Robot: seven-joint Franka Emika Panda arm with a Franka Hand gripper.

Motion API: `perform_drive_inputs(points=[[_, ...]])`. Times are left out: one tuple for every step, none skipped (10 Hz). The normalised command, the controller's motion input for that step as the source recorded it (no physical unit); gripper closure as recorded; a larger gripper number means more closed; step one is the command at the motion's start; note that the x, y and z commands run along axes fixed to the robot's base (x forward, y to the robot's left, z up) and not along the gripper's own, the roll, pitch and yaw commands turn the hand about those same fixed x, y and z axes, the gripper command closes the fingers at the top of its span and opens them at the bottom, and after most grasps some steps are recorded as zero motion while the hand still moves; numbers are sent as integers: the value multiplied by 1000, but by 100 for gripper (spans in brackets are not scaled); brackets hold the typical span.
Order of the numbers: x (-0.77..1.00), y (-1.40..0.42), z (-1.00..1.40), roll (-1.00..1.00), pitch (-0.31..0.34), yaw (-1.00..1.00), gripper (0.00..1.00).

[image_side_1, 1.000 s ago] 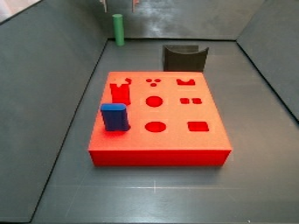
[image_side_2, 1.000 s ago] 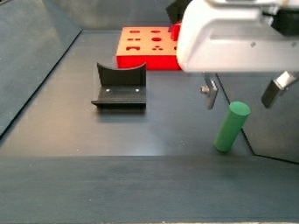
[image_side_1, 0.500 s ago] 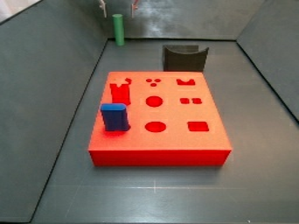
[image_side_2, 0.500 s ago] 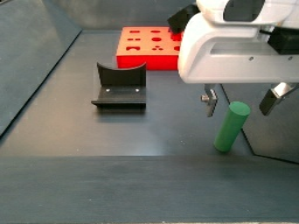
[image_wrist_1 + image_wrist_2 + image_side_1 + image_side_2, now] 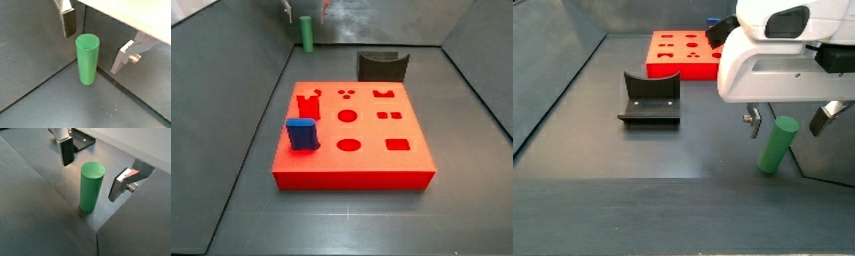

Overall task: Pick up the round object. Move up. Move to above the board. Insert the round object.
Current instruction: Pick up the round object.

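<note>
lowered since a second ago, the gripper (image 5: pixel 791 118) straddles the round object (image 5: pixel 776 144), upright in the desk's far corner from the board (image 5: pixel 354 130); jaws spread, closing comes next

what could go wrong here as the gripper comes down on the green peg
The gripper is open around the upright round object, which stands close to the wall corner; a finger might scrape the wall. An off-centre close could tip it. The board lies far across the floor, so a weak grip may slip.
</note>
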Motion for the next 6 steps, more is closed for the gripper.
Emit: perform_drive_inputs(points=[[0, 0, -1000, -39, -76, 0, 0], [0, 0, -1000, -49, -86, 0, 0], [0, 0, -1000, -46, -84, 0, 0], [0, 0, -1000, -43, -83, 0, 0], [0, 0, -786, -146, -123, 0, 0], [-14, 111, -126, -163, -147, 0, 0]])
